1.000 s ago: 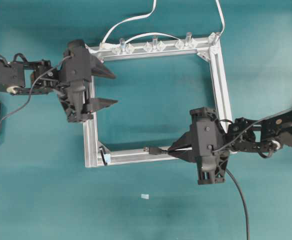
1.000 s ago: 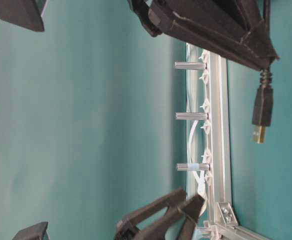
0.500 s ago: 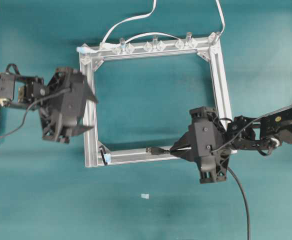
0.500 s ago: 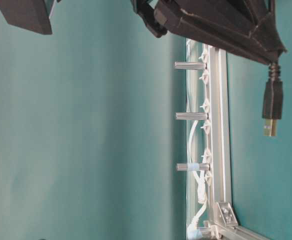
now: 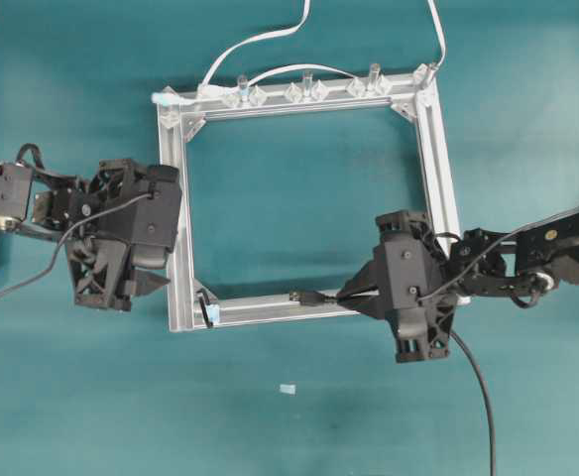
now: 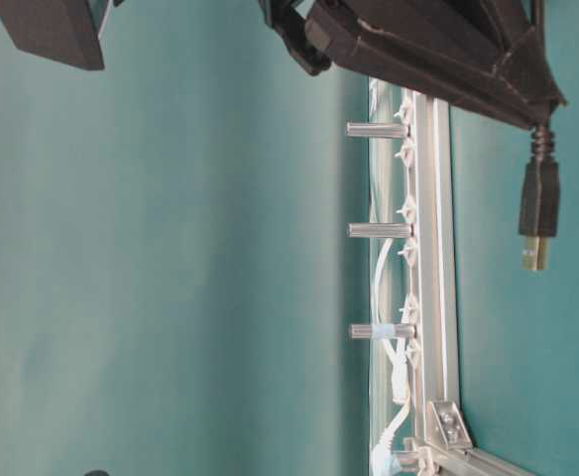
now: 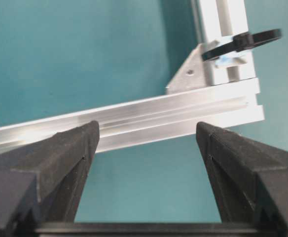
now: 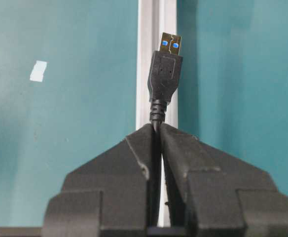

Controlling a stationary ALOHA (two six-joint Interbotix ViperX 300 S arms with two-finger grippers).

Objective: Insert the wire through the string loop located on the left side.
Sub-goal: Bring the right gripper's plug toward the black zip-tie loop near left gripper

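Note:
In the overhead view, the wire's black plug (image 5: 307, 297) lies over the bottom rail of the silver frame (image 5: 438, 149), metal tip pointing left. My right gripper (image 5: 357, 295) is shut on the cable just behind the plug (image 8: 164, 74). The string loop (image 5: 205, 309) sits at the frame's bottom-left corner, some way left of the plug. In the left wrist view the string loop (image 7: 242, 40) is a dark loop with light blue under it, up and to the right. My left gripper (image 7: 147, 148) stands open and empty outside the left rail.
White cables (image 5: 260, 40) run off the frame's top rail, which carries clear clips and four small upright posts (image 6: 377, 230). A small white scrap (image 5: 288, 389) lies on the teal table below the frame. The black cable (image 5: 480, 397) trails toward the bottom right.
My left gripper has moved from over the frame's top-left corner down and left to outside the left rail, still open. The right gripper and plug have hardly moved.

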